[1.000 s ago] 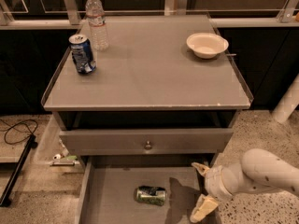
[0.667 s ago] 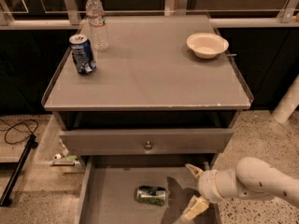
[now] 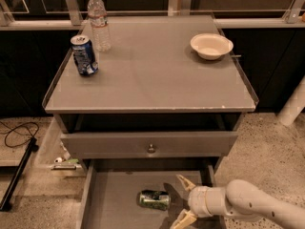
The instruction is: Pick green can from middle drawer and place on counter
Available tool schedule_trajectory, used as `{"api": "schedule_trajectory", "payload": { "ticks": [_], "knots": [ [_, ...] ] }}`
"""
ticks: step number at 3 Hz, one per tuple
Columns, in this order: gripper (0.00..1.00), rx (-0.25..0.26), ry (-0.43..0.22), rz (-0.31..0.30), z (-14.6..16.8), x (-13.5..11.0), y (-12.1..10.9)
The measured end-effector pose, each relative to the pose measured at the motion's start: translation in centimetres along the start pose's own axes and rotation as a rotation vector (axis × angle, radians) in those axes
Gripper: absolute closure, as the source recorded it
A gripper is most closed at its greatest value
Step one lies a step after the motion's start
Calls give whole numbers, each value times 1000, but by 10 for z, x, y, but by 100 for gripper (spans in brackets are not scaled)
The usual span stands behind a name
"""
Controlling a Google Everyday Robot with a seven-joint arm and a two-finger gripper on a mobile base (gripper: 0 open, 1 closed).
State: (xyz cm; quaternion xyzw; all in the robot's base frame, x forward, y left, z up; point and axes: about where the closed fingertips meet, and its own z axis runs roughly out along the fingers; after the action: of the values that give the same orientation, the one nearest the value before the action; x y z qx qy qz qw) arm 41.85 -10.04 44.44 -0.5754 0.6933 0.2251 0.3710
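Observation:
The green can (image 3: 154,199) lies on its side on the floor of the open middle drawer (image 3: 114,204), near the bottom of the view. My gripper (image 3: 182,200) is open, just to the right of the can, with one finger (image 3: 186,182) above and one (image 3: 183,219) below, pointing left at it. It does not touch the can. The arm (image 3: 257,207) comes in from the lower right. The counter (image 3: 152,66) is above, flat and grey.
On the counter stand a blue can (image 3: 84,55) and a clear water bottle (image 3: 98,22) at the back left, and a white bowl (image 3: 211,46) at the back right. A shut drawer front with a knob (image 3: 151,148) is above the open drawer. A black cable (image 3: 19,132) lies on the floor left.
My gripper has moved left and down into the drawer, from beside the drawer's right wall to just right of the green can. The can has not moved.

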Motion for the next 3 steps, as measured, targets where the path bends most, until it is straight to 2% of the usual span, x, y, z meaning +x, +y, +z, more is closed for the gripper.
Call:
{"api": "schedule_trajectory", "payload": {
  "ticks": [1, 3],
  "knots": [
    [0, -15, -5, -11, 34, 19, 4],
    [0, -73, -26, 18, 75, 36, -4]
  ]
}}
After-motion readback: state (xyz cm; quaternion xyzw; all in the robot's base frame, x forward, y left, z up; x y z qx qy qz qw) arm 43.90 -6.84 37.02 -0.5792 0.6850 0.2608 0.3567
